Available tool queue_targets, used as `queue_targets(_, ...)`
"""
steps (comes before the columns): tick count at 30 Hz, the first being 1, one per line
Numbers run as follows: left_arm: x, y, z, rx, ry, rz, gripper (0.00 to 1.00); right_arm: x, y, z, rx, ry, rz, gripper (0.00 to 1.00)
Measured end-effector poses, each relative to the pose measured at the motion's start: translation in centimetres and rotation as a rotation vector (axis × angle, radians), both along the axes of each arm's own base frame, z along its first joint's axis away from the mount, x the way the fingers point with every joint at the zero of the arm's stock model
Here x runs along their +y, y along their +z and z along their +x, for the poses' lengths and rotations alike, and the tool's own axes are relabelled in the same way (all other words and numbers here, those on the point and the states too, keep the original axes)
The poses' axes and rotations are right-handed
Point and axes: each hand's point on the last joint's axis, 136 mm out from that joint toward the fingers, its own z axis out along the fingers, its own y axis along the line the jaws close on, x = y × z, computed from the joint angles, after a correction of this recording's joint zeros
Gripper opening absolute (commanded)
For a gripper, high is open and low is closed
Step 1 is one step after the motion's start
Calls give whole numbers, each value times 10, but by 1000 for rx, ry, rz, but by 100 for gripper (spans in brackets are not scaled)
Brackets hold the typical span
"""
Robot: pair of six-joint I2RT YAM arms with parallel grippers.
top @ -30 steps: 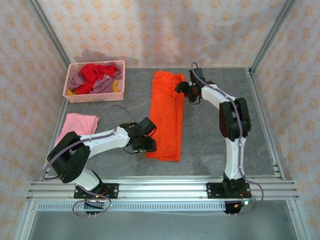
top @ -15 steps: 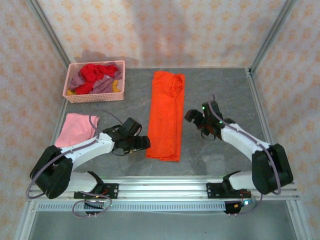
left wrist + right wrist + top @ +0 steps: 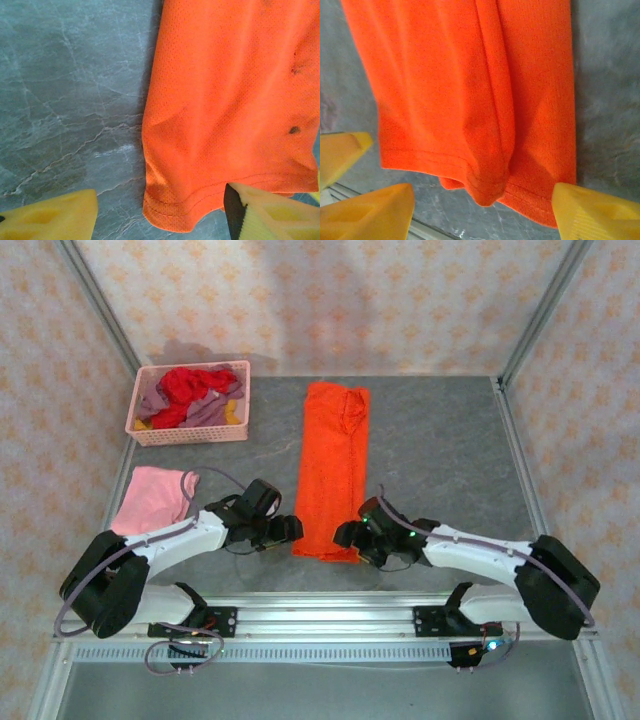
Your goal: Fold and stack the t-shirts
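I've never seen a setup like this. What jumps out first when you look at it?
The bright orange t-shirt, folded into a long strip on the grey table, grabs the eye. Both arms reach low to its near end, the left gripper and right gripper open at its two corners. Far left, a pink basket holds tangled red and mauve shirts; a light pink shirt lies nearer.

orange t-shirt (image 3: 333,470) 1 | pink t-shirt (image 3: 155,497) 1 | basket (image 3: 190,434) 1 | robot arms (image 3: 180,535) (image 3: 480,552) 2
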Motion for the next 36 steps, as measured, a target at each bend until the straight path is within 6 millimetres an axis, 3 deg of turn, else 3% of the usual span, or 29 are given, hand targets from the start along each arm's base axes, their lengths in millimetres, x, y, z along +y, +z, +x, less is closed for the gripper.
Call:
queue_targets(3, 0, 0, 0, -2, 0, -1, 67, 2, -10, -7, 37, -1, -23, 77)
queue_targets(7, 3, -6, -4, 8, 0, 6, 67, 2, -6, -4, 32, -24, -22, 77)
queue_targets(13, 4, -11, -7, 20, 14, -2, 63, -6, 7, -2, 3, -77, -6, 65)
queue_targets(17, -1, -8, -6, 18, 11, -27, 59, -15, -3, -5, 22, -109, -25, 58)
queue_targets(23, -6, -6, -6, 20, -1, -57, 50, -20, -10, -8, 40, -128, -41, 58)
queue_targets(36, -14, -20, -14, 76, -7, -97, 37, -24, -22, -10, 59, -155, -44, 34)
